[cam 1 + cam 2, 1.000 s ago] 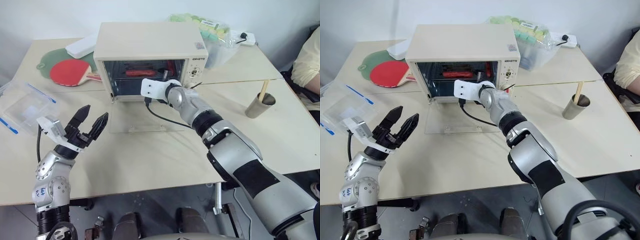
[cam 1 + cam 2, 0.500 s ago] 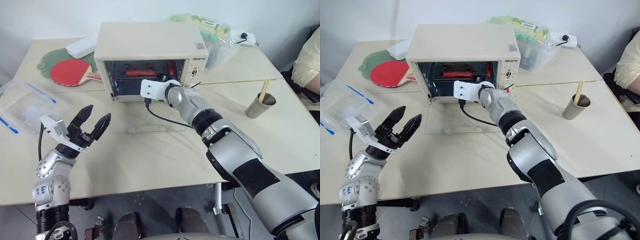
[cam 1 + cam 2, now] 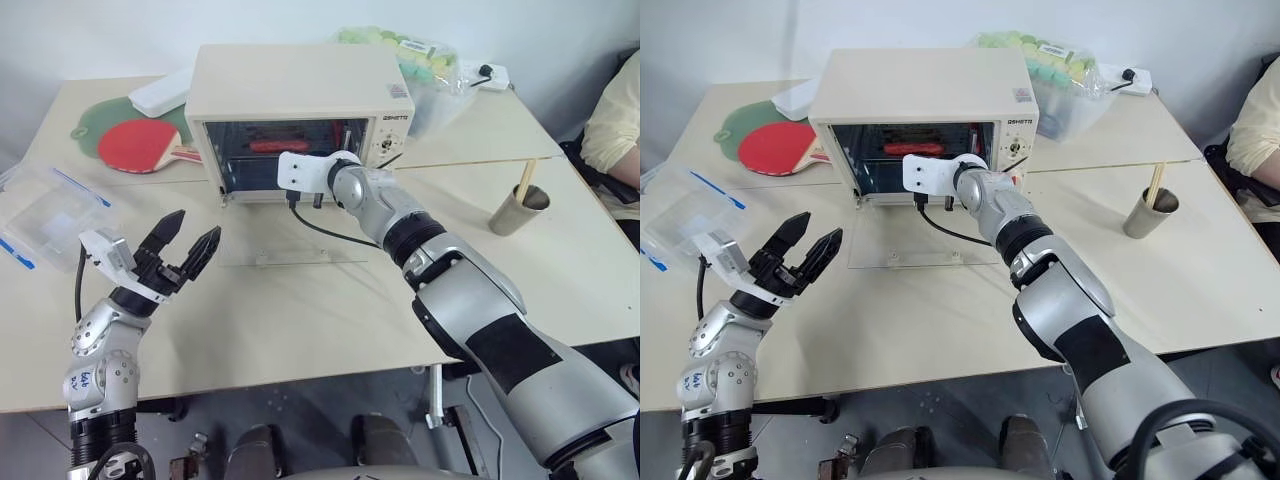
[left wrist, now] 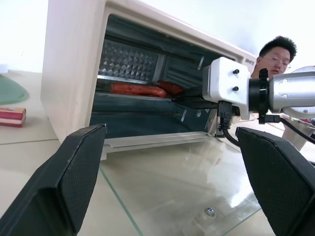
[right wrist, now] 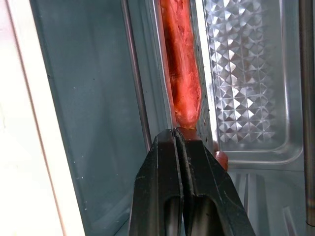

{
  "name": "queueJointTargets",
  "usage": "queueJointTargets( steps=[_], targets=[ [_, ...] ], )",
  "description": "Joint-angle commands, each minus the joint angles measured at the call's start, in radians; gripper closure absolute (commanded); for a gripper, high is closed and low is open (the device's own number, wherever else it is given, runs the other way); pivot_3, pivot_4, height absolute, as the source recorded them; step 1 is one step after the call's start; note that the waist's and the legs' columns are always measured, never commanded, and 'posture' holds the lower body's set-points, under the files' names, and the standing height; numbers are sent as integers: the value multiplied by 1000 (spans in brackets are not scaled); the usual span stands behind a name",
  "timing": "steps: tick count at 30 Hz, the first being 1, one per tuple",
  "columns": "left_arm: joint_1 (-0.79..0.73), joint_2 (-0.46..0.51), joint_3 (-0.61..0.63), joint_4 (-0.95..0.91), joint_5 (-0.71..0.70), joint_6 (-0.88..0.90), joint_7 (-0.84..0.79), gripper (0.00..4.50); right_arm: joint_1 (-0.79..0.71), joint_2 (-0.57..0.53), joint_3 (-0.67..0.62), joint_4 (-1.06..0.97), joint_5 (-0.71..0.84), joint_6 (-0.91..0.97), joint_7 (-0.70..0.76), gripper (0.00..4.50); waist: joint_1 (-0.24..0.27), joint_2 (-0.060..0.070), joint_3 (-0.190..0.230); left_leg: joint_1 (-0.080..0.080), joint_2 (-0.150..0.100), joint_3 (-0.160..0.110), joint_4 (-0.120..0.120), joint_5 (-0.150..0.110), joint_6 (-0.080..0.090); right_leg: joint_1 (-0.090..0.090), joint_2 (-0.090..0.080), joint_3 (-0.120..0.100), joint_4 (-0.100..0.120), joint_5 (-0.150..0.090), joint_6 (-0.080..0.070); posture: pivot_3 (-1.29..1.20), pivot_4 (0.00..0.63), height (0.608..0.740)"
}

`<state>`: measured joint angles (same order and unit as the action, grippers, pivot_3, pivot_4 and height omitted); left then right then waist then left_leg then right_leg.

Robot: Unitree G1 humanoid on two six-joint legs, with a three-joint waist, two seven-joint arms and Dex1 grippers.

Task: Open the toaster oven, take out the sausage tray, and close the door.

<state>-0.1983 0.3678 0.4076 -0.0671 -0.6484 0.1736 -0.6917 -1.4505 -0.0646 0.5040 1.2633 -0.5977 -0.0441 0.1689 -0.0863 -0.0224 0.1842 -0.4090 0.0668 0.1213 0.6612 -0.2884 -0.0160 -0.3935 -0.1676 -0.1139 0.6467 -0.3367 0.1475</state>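
Note:
The cream-white toaster oven [image 3: 300, 75] stands at the back of the table. Its glass door [image 3: 290, 235] is dropped open and lies flat in front of it. Inside, the sausage tray [image 4: 128, 96] sits on the rack with red sausages [image 4: 135, 89] on it. My right gripper [image 5: 177, 132] reaches into the oven mouth, its fingers pressed shut on the tray's thin front rim just below a sausage's end [image 5: 181, 64]. My left gripper [image 3: 197, 224] hovers open over the table, left of the door and apart from everything.
A red paddle [image 3: 140, 143], a green one [image 3: 95, 115] and a white case [image 3: 165, 92] lie left of the oven. A clear plastic box [image 3: 45, 205] sits at the far left. A bag of balls [image 3: 420, 60], a metal cup [image 3: 518, 210] and a seated person [image 3: 620, 110] are on the right.
My right gripper's fingers have closed at the tray's rim inside the oven mouth. Both arms have kept their places, and the left gripper stays open.

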Motion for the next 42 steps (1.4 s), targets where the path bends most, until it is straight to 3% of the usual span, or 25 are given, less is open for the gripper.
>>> queueJointTargets(
  steps=[1, 18, 22, 32, 35, 42],
  targets=[
    [-16, 14, -2, -12, -2, -15, 0, 0, 4, 1, 2, -58, -4, -20, -4, 4456, 0, 0, 0, 0, 0, 0, 0, 0, 0, 0, 0, 0, 0, 0, 0, 0, 150, 740],
    [-26, 21, -12, -2, 2, -8, 11, 0, 83, -15, 16, -205, -43, 49, 50, 4456, 0, 0, 0, 0, 0, 0, 0, 0, 0, 0, 0, 0, 0, 0, 0, 0, 150, 740],
    [-24, 20, -11, -3, 2, -8, 15, 0, 85, -29, -24, -249, -9, 94, 76, 3575, 2, 0, 0, 0, 0, 0, 0, 0, 0, 0, 0, 0, -1, 0, 0, 0, 150, 740],
    [-12, -1, -20, -5, 6, -19, 27, 0, 139, -70, -11, -429, -21, 155, 158, 90, 2, 0, 0, 0, 0, 0, -1, 0, 0, 0, 0, 0, -1, 0, 0, 0, 150, 740],
    [-8, -6, -24, -4, 7, -23, 28, 0, 142, -67, -7, -422, -30, 156, 134, 22, 2, 0, 0, 0, 0, 0, 0, 0, 0, 0, 0, 0, -1, 0, 0, 0, 150, 740],
    [-11, -7, -26, -11, 8, -23, 39, 0, 58, -41, -4, -196, -32, 115, 44, 22, 1, 0, 0, 0, 0, 1, 0, 0, 0, 0, 0, 0, -1, 0, 0, 0, 150, 740]
  ],
)
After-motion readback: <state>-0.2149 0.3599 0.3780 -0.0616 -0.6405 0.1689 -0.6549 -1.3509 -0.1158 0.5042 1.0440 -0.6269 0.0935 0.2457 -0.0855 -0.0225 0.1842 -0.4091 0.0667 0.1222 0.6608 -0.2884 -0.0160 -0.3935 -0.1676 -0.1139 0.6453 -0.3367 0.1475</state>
